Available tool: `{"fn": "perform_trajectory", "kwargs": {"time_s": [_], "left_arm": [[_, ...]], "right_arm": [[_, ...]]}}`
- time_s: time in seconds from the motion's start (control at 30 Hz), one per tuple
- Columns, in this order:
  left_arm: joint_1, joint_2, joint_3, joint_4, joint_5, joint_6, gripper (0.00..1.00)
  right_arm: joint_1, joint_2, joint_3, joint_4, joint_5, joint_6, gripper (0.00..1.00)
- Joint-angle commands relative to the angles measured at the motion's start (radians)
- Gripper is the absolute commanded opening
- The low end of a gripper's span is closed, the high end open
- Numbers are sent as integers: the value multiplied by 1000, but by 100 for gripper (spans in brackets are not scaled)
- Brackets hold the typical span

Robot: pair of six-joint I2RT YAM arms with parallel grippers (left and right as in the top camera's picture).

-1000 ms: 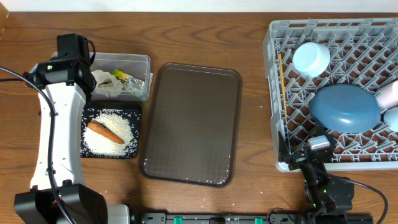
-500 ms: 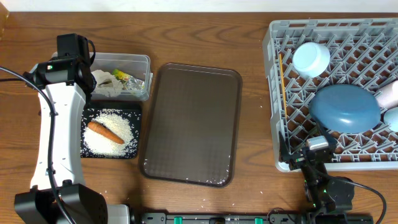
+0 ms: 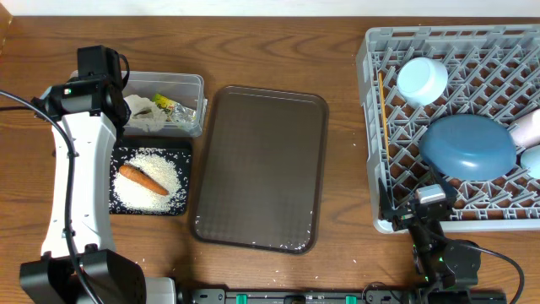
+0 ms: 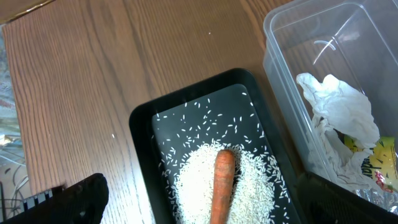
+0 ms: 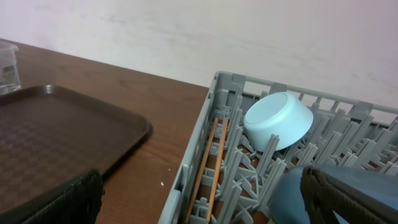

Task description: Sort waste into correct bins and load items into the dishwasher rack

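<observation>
White rice [image 3: 156, 173] and an orange carrot [image 3: 142, 178] lie in the black tray [image 3: 119, 152]. Crumpled paper [image 3: 142, 116] and a yellow-green packet [image 3: 166, 105] sit in the clear tub [image 3: 181, 79]. My left gripper [image 4: 211, 208] hangs open above the carrot [image 4: 222, 186] and rice [image 4: 193, 180], touching neither. The grey rack [image 3: 371, 127] holds the blue plate [image 3: 468, 145], light-blue bowl [image 3: 422, 78], chopsticks [image 3: 382, 110] and a white cup [image 3: 527, 127]. My right gripper [image 5: 202, 205] stands open at the rack's [image 5: 205, 118] near left corner, by the chopsticks [image 5: 208, 162].
A large dark brown serving tray [image 3: 261, 169] lies between the bins and the rack, with nothing on it. A few stray rice grains dot the wooden table [image 3: 354, 194]. The left arm [image 3: 76, 169] runs along the table's left side.
</observation>
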Motion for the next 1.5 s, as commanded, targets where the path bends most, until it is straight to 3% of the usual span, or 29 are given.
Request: {"fn": "perform_trajectory", "kwargs": {"time_s": [0.0,0.5,1.1,1.33,1.47], "left_arm": [[1,4,1,-2,-11,-9,98],[-5,-318,1,-2,-11,-9,98],[-150,-696,1,-3,-12,-8,98],[-172,-754,0,-161,19,36,98],[-210,-782,-43,-173,42,37,98]], "right_arm": [[-11,-7,-3,-4,6,-10,99],[-11,-7,-3,-4,6,-10,99],[-11,-7,-3,-4,6,-10,99],[-11,-7,-3,-4,6,-10,99],[-11,-7,-3,-4,6,-10,99]]}}
